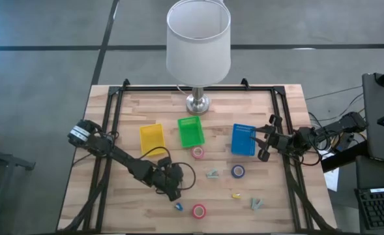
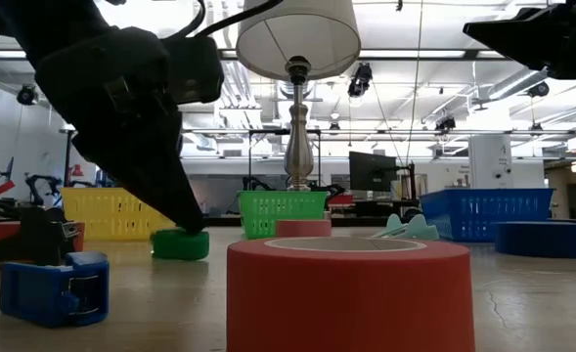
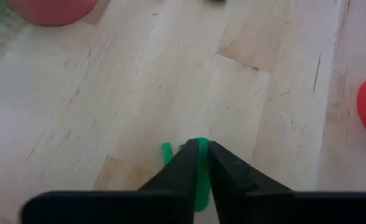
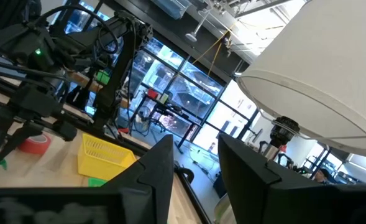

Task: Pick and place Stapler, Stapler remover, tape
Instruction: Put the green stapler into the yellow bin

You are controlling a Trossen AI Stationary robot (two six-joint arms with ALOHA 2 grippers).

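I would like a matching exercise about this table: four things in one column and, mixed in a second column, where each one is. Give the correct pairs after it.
Things:
1. lamp
2. blue tape roll
3. left gripper
4. right gripper

Places:
A. beside the blue tray, raised, fingers apart
B. at the table's far edge, behind the green tray
C. low at the table, closed on a small green piece
D. on the wood just in front of the blue tray

Pairs: 1-B, 2-D, 3-C, 4-A

green object (image 3: 198,174) mostly hidden between left gripper (image 3: 200,163) fingers.
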